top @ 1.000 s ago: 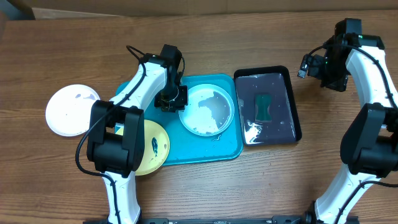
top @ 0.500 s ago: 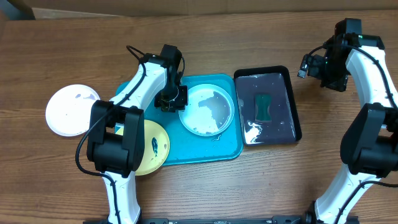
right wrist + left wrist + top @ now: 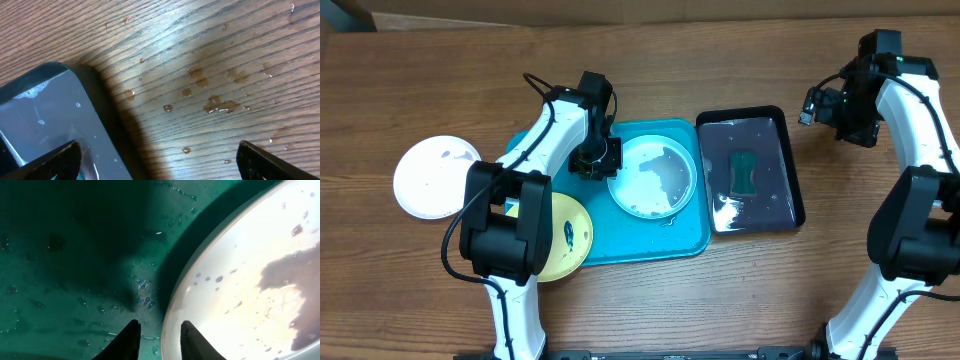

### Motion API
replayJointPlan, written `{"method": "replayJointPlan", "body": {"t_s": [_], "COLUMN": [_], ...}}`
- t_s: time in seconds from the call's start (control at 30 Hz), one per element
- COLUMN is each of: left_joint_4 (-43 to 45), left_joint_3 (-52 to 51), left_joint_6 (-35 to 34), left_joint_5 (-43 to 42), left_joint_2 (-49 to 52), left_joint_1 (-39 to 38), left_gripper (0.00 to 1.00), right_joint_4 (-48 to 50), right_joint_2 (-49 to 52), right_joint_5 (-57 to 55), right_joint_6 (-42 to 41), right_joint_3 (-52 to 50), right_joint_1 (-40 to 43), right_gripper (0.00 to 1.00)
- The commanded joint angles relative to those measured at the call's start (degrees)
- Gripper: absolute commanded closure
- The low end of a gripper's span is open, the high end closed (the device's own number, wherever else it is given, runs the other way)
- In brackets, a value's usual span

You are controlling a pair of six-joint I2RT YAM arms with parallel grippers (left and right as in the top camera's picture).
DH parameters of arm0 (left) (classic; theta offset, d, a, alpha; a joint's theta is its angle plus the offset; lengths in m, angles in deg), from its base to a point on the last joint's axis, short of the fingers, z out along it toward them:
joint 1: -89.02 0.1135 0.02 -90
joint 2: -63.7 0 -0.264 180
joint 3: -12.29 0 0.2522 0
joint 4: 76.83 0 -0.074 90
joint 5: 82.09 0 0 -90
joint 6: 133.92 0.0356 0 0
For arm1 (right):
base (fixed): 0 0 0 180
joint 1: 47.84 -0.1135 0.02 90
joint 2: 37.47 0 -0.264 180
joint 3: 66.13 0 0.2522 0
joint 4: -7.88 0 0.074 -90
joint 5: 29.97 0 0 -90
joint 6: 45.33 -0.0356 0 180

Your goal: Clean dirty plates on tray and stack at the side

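**A:** Though the left gripper (image 3: 595,160) sits low on the tray (image 3: 672,236), at the left rim of the pale blue plate (image 3: 653,177), has it got hold?

**B:** Cannot tell. Wrist view: fingers (image 3: 131,341) drawn narrow, one over wet tray, one over the plate, rim running between them. Bite or no bite, not shown.

**A:** Other plates?

**B:** White plate (image 3: 437,177) on the table (image 3: 620,60), left of the tray, apart from it. Yellow plate (image 3: 570,235) at the tray's near-left corner, overhanging the edge, partly under the arm. Right gripper (image 3: 159,147) splayed wide, empty, over bare wet table by the far right corner of the black tray (image 3: 767,150) with the green sponge (image 3: 743,172).

**A:** Handling?

**B:** My reading: light, stiff plastic with a thin lip. Water film and dark smears on it, droplets on the tray, so likely slippery. Best hold is across the lip at the left rim, where the jaws stand. A shallow pinch may slide off, and the plate may droop from one edge.
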Motion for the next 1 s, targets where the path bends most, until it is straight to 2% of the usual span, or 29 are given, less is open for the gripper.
{"method": "replayJointPlan", "body": {"t_s": [0.0, 0.57, 0.7, 0.77, 0.87, 0.97], "left_joint_4": [0.15, 0.02, 0.0, 0.0, 0.0, -0.09], "left_joint_3": [-0.24, -0.24, -0.24, -0.24, -0.24, -0.24], "left_joint_6": [-0.55, -0.55, -0.57, -0.57, -0.55, -0.55], "left_joint_5": [0.61, 0.61, 0.61, 0.61, 0.61, 0.63], "left_joint_2": [0.42, 0.42, 0.42, 0.42, 0.42, 0.42], "left_joint_1": [-0.55, -0.55, -0.55, -0.55, -0.55, -0.55], "left_gripper": [0.71, 0.72, 0.76, 0.8, 0.92, 0.95], "right_joint_4": [0.35, 0.35, 0.35, 0.35, 0.35, 0.35], "right_joint_2": [-1.11, -1.11, -1.11, -1.11, -1.11, -1.11], "right_joint_5": [0.04, 0.04, 0.04, 0.04, 0.04, 0.04], "right_joint_6": [-0.17, -0.17, -0.17, -0.17, -0.17, -0.17], "right_joint_3": [0.68, 0.68, 0.68, 0.66, 0.68, 0.68], "right_joint_1": [0.09, 0.09, 0.09, 0.09, 0.09, 0.09], "right_gripper": [0.0, 0.0, 0.0, 0.0, 0.0, 0.0]}}
